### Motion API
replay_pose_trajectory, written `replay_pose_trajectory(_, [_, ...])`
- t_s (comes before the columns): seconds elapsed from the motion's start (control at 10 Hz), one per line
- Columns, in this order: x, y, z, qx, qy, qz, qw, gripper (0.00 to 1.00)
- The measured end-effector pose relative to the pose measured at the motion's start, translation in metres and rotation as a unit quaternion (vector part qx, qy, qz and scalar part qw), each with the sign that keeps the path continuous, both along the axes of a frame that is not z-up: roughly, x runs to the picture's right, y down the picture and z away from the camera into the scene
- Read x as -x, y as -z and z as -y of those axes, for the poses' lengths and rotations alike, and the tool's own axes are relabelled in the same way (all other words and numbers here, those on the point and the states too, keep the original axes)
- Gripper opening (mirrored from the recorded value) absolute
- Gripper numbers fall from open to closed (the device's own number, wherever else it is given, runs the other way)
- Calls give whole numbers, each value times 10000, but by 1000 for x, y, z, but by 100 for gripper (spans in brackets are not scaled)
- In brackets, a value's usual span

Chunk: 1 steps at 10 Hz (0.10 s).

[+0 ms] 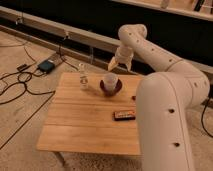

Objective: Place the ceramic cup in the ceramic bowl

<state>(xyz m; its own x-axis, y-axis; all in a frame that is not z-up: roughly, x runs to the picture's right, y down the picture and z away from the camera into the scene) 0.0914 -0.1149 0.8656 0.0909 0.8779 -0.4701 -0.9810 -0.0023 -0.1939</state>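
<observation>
The pale ceramic cup (110, 80) stands upright inside the dark maroon ceramic bowl (111, 89), at the far middle of the wooden table (85, 125). My gripper (120, 65) hangs just above and slightly to the right of the cup. Its fingers are spread open and nothing is between them. The white arm reaches in from the right, and its large near segment fills the right side of the view.
A slim clear glass bottle (83, 80) stands left of the bowl. A flat black rectangular object (124, 115) lies near the table's right side, with a small dark item (133, 98) behind it. A blue box (46, 65) and cables lie on the floor to the left.
</observation>
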Motion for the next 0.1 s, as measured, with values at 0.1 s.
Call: replay_pose_trajectory(0.1, [0, 0, 0, -2, -1, 1, 10000, 73])
